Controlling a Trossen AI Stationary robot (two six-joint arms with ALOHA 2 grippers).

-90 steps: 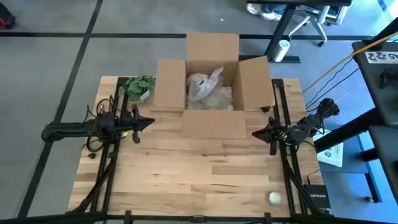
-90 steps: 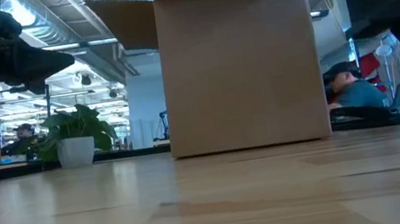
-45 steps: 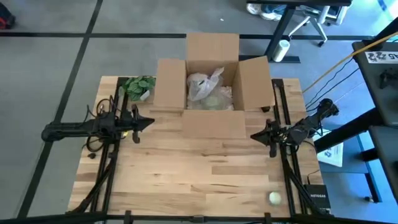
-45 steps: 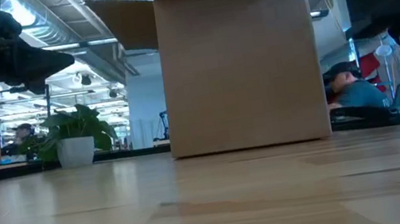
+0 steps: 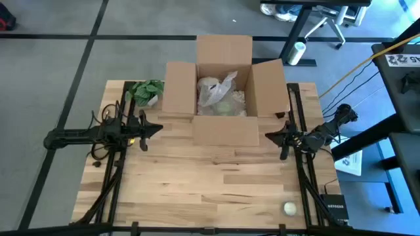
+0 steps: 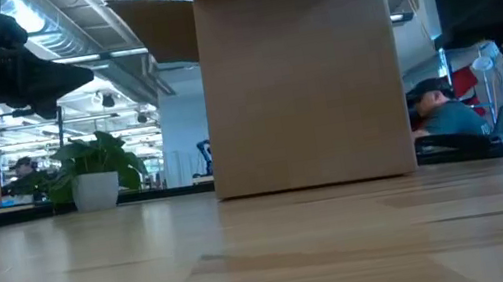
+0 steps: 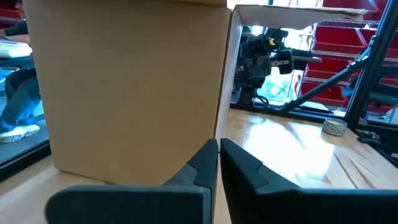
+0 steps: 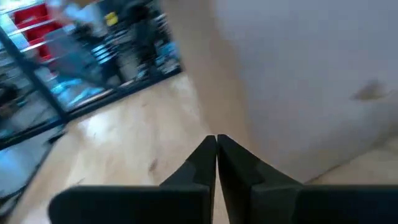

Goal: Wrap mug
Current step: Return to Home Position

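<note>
An open cardboard box stands at the table's far middle, its flaps spread. Inside it lies a crumpled pale wrapping bundle; no mug shows, it is hidden or out of view. My left gripper hovers left of the box, shut with nothing between its fingers, pointing toward the right edge. My right gripper hovers right of the box's front flap, also shut and touching nothing, pointing toward the left edge.
A small potted plant stands at the far left, beside the box. A small pale round object lies near the front right corner. The near half of the wooden table is bare board. A person sits beyond the table.
My right gripper has shifted a little toward the far edge and the box. The box, the bundle and my left arm have kept still.
</note>
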